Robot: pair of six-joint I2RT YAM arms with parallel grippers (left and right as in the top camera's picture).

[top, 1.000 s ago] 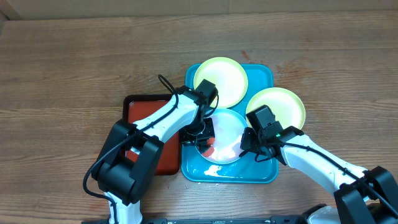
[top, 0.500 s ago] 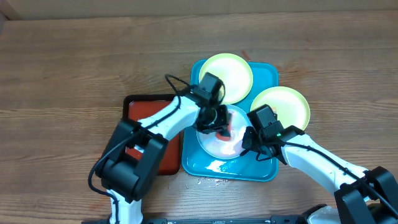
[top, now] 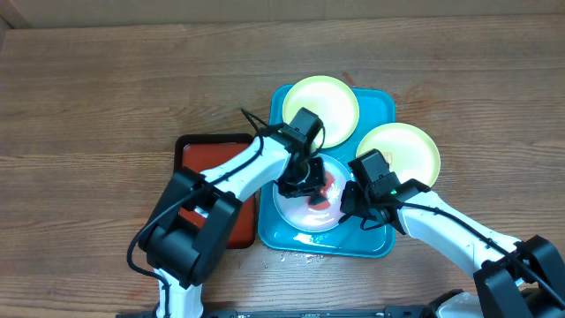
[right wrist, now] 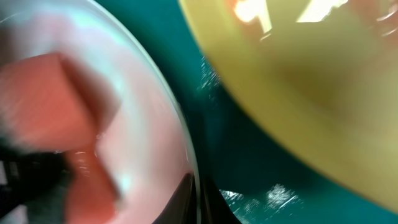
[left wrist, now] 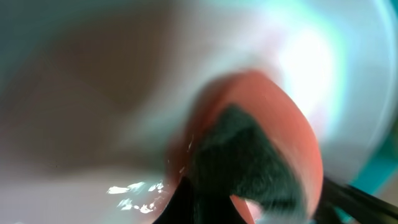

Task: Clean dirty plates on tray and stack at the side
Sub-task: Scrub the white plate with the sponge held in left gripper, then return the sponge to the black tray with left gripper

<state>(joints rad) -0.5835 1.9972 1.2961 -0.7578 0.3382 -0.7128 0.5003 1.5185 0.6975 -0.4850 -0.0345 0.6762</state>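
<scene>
Light blue plate lay right under my left end effector, which was clamped on a red-orange sponge pressed onto the plate's surface. My right end effector was closed on the same plate's right rim. Beneath it sat the turquoise tray. The far yellow-green plate overhung the tray's far rim and the right yellow-green plate its right rim. A red tray sat just left on the worktop.
</scene>
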